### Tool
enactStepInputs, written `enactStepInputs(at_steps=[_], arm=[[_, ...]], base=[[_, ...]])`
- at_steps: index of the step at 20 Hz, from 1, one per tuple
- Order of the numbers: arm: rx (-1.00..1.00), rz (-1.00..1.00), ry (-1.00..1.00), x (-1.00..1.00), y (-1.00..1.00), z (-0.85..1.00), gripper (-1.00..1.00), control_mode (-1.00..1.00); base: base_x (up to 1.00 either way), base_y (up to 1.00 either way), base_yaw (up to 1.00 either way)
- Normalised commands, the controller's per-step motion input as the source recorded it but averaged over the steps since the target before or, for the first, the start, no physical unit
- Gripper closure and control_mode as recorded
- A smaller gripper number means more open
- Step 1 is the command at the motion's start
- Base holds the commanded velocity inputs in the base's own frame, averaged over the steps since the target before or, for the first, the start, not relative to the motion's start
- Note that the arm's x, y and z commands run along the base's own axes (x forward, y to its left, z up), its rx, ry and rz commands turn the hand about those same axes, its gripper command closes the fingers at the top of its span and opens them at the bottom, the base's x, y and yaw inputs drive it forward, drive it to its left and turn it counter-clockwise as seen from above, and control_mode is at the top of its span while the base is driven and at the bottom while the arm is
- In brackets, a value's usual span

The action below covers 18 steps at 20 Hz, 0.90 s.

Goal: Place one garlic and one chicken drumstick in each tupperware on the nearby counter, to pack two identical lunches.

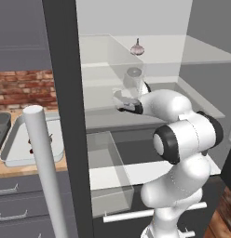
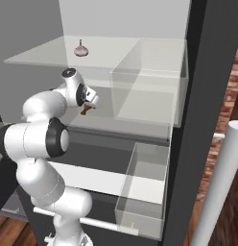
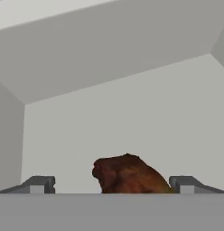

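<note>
Now the hand [image 3: 112,184] stood wide apart around the chicken drumstick [image 3: 129,175] on the fridge shelf [image 3: 132,117]. It should close on the plump middle, I think, then lift straight.

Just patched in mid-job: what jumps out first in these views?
The white arm reaches into the open fridge, its open tool straddling a brown chicken drumstick on a shelf. One garlic sits alone on the shelf above. Left of the fridge, a pale tupperware waits on the counter.
</note>
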Motion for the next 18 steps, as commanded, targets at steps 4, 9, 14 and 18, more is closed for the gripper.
enactStepInputs(at_steps=[4,9,14,18], arm=[[0.00,0.00,0.12,0.17,0.04,-0.47,-1.00,-1.00],[-0.02,0.00,-0.05,-0.32,0.00,-0.38,-1.00,-1.00],[0.00,0.00,0.00,-0.11,0.00,-0.08,-1.00,-1.00],[0.00,0.00,0.00,-0.07,0.00,0.00,-1.00,-1.00]], base=[[0.00,0.00,0.00],[0.00,0.00,0.00],[0.00,0.00,0.00],[0.00,0.00,0.00]])
